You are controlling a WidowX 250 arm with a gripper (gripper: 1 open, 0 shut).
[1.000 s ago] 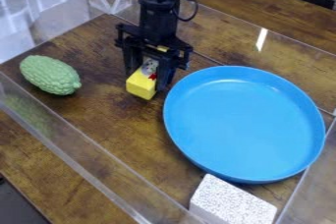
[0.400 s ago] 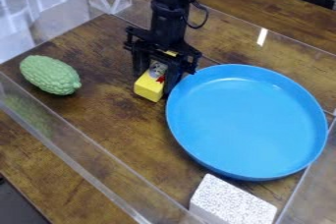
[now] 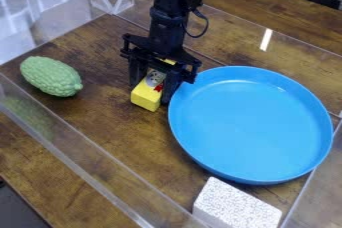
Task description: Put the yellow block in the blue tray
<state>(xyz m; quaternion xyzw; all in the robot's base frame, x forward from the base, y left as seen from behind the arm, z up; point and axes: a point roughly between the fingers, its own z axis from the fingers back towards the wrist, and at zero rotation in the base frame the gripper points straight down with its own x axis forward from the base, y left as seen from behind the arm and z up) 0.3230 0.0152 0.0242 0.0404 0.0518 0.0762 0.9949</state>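
While the pincer (image 3: 155, 75) points straight down over the yellow block (image 3: 147, 93), its fingers sit either side of the block's upper end and are clamped on it. That's the reading from the frame: black finger tips flank the labelled top face, and the block sits tilted rather than flat. Tilt suggests it's partly carried by the grip, not resting square on the bench (image 3: 94, 132). Can't tell whether the lower end touches the wood or is just clear of it.

Block location: just left of the blue tray (image 3: 250, 122), close to its near-left rim, not over it and not inside. Tray interior shows nothing in it.

Why this arrangement makes sense: vertical approach gives a top-down pinch across the bar's narrow width, the only sensible grip on something that small. Holding it near one end explains the droop.

Other items: green bumpy object (image 3: 51, 76) sits well apart at the left, white speckled foam block (image 3: 235, 205) at the front edge beside the tray rim. Neither is in the path.

Judgement: grasp done, transfer not yet. Next move needs lift enough to clear the raised rim, then a shift rightward over the dish. Risk: off-centre hold lets the block swing or slip, or clip the rim.
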